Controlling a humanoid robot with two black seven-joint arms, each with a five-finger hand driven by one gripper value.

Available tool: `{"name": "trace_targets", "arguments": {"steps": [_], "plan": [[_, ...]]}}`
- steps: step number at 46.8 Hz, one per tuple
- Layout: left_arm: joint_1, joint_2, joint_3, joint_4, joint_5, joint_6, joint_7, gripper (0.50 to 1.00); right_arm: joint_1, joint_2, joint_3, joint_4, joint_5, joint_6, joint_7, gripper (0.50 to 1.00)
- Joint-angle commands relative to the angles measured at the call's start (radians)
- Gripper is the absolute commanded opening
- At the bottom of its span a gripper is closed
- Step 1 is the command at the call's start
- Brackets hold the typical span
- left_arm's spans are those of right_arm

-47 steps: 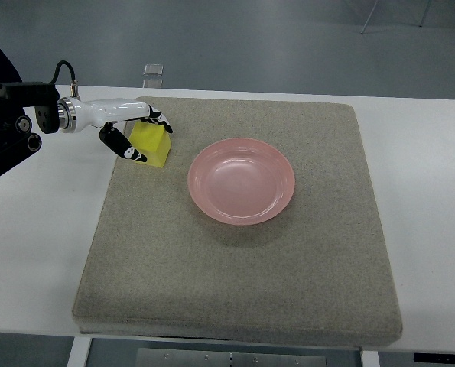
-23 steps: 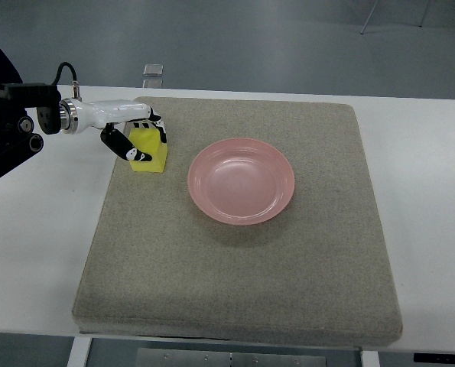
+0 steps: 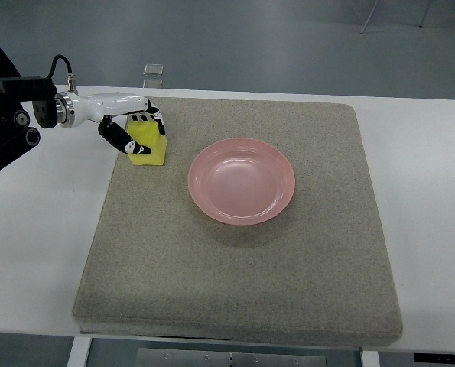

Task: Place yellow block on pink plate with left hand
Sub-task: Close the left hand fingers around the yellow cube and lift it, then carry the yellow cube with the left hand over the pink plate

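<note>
Item 1 — left hand (image 3: 135, 131): your working hand reached in from the left edge, its fingers curled around the yellow block (image 3: 151, 147), thumb on the side nearer you and the other fingers over the top. The hold looked closed on the block, though you could not tell how firmly it pinched.

Item 2 — yellow block: sat in the hand's grasp at the far left part of the grey mat (image 3: 242, 267), tilted somewhat. Whether it was clear of the mat or touching it could not be judged from this view.

Item 3 — pink plate (image 3: 241, 180): lay to the right of the hand and a little nearer you, apart from the block, nothing in it.

Item 4 — right hand: not in view.

Hazards, as judged: the fingertip grip covered only the block's upper corner, so the block could have rotated or slipped out during the carry. A low carry could have knocked the block against the plate's raised rim and shoved the plate along. A release over the sloping rim might have let the block tumble off onto the mat.
</note>
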Motion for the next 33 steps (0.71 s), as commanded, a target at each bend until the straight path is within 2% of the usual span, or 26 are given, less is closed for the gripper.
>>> {"name": "trace_targets", "arguments": {"steps": [1, 12, 24, 33], "plan": [[-0.030, 0.004, -0.003, -0.007, -0.003, 0.002, 0.000, 0.500, 0.000, 0.000, 0.000, 0.000, 0.000, 0.000, 0.000, 0.924], [-0.082, 0.027, -0.003, -0.078, -0.051, 0.002, 0.000, 0.500, 0.000, 0.000, 0.000, 0.000, 0.000, 0.000, 0.000, 0.924], [-0.087, 0.099, 0.000, -0.320, -0.051, 0.003, 0.005, 0.500, 0.000, 0.000, 0.000, 0.000, 0.000, 0.000, 0.000, 0.924], [-0.098, 0.091, 0.008, -0.403, -0.051, 0.000, 0.007, 0.500, 0.000, 0.000, 0.000, 0.000, 0.000, 0.000, 0.000, 0.924]]}}
